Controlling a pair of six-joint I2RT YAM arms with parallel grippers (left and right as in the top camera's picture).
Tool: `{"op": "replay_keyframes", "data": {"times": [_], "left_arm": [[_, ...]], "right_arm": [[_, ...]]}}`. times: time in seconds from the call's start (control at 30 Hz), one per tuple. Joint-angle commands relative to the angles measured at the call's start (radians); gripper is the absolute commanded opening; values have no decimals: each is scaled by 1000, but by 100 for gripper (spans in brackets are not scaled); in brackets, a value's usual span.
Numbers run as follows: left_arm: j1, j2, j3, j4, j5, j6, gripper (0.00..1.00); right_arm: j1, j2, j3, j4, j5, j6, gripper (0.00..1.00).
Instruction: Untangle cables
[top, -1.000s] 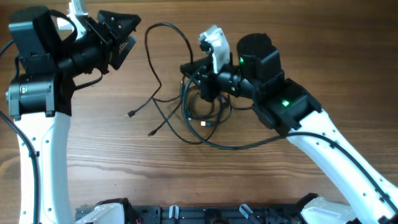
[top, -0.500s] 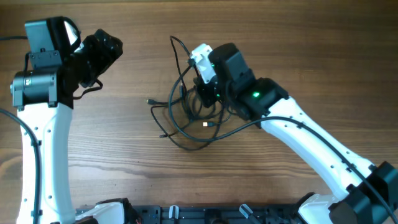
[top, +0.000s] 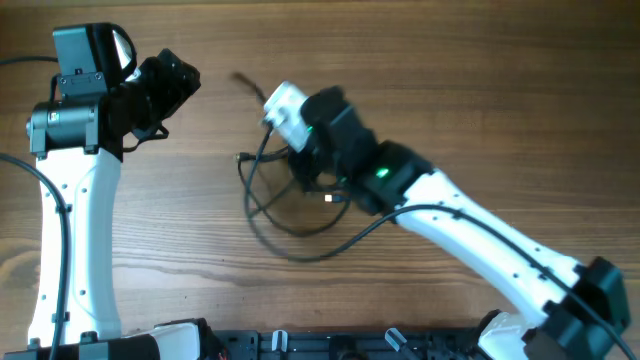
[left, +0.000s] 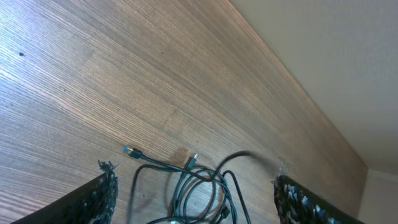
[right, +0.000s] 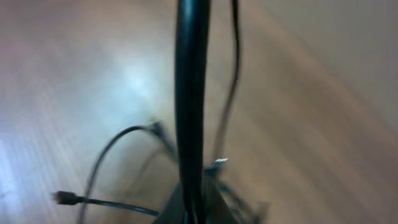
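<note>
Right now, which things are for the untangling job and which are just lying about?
For the job: cables, tangled; right fingers, pinching a cable; left fingers, open, holding nothing.
Just there: wooden table; black rail at its near edge.

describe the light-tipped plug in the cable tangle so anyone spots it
On the wooden table, find the tangle of black cables beneath the right arm. Inside its loops, beside the arm, lies the plug: its bright silvery tip stands out from the cords.
</note>
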Motion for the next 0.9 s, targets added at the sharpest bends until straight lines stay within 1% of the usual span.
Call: {"op": "replay_keyframes", "data": {"times": [0.0, 0.1, 0.2, 0.27, 0.3, 0.37, 0.47, 0.57, 0.63, 0.7, 0.77, 0.83, 0.87], "left_arm": [[-2, 6, -9, 0, -13, 23, 82], [-2, 6, -9, 0, -13, 23, 83], [-2, 6, -9, 0, -13, 23, 83], [-2, 6, -9, -1, -13, 23, 83], [-2, 6, -9, -1, -13, 23, 82], [-2, 6, -8, -1, -13, 23, 83], [-2, 6, -9, -1, -13, 23, 82], [-2, 6, -9, 0, -14, 23, 83], [-2, 6, -9, 0, -14, 23, 82], [-2, 6, -9, 0, -14, 23, 82], [-2, 6, -9, 0, -13, 23, 82], [-2, 6, -8, 0, -14, 23, 82], [-2, 6, -9, 0, -14, 23, 83]], "right_arm": [[39, 81, 6, -4, 125, -18, 4], [40, 106, 6, 27, 343, -21, 4], [40, 105, 6, 117, 553, -32, 4], [41, 105, 6, 208, 634, -110, 4], [41, 104, 6, 300, 684, -190, 4], [41, 104, 6, 424, 719, -320, 4], [54, 104, 6, 547, 704, -473, 4], [92, 104, 6, 553, 646, -594, 4], [121, 104, 6, 564, 650, -704, 4], [143, 104, 6, 621, 698, -799, 4], [153, 104, 6, 711, 758, -882, 4], [156, 104, 6, 829, 803, -955, 4], [156, 104, 6, 915, 821, -996, 4]]}}
